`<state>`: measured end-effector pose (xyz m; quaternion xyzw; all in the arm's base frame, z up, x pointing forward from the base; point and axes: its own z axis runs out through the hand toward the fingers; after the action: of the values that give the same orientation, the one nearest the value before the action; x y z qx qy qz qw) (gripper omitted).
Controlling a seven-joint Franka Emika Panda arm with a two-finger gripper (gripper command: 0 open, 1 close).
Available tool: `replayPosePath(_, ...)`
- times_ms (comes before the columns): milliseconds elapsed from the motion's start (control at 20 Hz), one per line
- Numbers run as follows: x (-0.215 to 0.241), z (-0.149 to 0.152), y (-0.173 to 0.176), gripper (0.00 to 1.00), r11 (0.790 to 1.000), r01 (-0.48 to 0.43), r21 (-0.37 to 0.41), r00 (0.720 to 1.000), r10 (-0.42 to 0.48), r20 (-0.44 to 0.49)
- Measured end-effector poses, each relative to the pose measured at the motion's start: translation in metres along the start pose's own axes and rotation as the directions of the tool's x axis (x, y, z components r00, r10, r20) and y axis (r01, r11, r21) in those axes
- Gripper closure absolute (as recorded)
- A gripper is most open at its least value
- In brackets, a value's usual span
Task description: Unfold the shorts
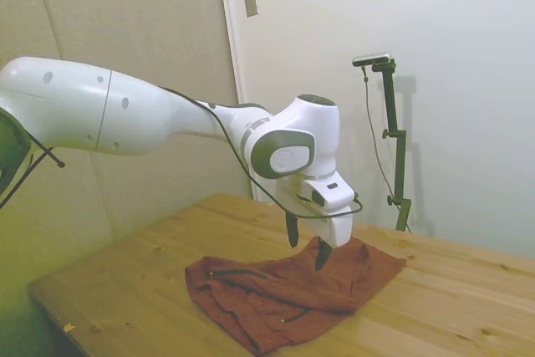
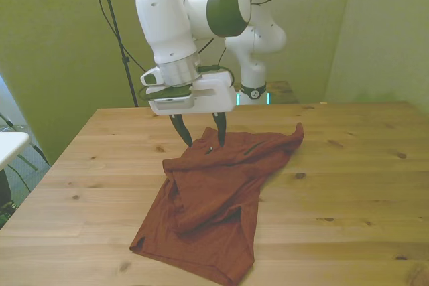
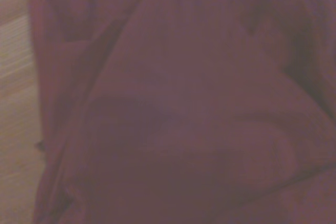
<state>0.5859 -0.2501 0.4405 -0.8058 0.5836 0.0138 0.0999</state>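
The rust-brown shorts (image 2: 214,199) lie crumpled and partly folded on the wooden table (image 2: 348,185), with one corner stretched toward the front view's right. In the side view the shorts (image 1: 284,294) show a dark drawstring along a fold. My gripper (image 2: 204,144) hangs over the far edge of the fabric, open, its two dark fingertips (image 2: 221,140) still above the cloth. Seen from the side, the gripper (image 1: 306,255) points straight down. The wrist view is filled by blurred shorts (image 3: 199,103).
Bare wood surrounds the shorts on every side. A strip of table (image 3: 16,77) shows at the edge of the wrist view. The near table edge (image 2: 80,279) is out of the front view.
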Motion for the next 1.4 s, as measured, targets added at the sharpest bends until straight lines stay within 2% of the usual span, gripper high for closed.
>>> replayPosePath(150, 0.016, 0.016, 0.019, 0.00, 0.989, -0.148, 0.005, 0.989, 0.148, -0.025)
replayPosePath(250, 0.026, 0.029, 0.033, 0.00, 0.970, -0.245, 0.005, 0.969, 0.245, -0.042)
replayPosePath(350, 0.037, 0.037, 0.043, 0.00, 0.942, -0.336, 0.005, 0.939, 0.336, -0.072)
replayPosePath(450, 0.044, 0.043, 0.048, 0.00, 0.920, -0.393, 0.000, 0.916, 0.391, -0.090)
replayPosePath(550, 0.048, 0.050, 0.050, 0.00, 0.915, -0.403, -0.003, 0.911, 0.401, -0.094)
replayPosePath(650, 0.050, 0.055, 0.049, 0.00, 0.918, -0.396, -0.003, 0.914, 0.394, -0.098)
replayPosePath(900, 0.047, 0.059, 0.044, 0.00, 0.943, -0.332, -0.003, 0.939, 0.330, -0.095)
replayPosePath(1050, 0.047, 0.057, 0.041, 0.00, 0.957, -0.288, 0.032, 0.950, 0.290, -0.118)
replayPosePath(1250, 0.047, 0.056, 0.051, 0.00, 0.977, -0.209, 0.047, 0.970, 0.213, -0.118)
replayPosePath(1300, 0.034, 0.046, 0.057, 0.00, 0.983, -0.175, 0.055, 0.977, 0.181, -0.109)
replayPosePath(1400, 0.034, 0.048, 0.058, 0.00, 0.983, -0.175, 0.052, 0.978, 0.180, -0.107)
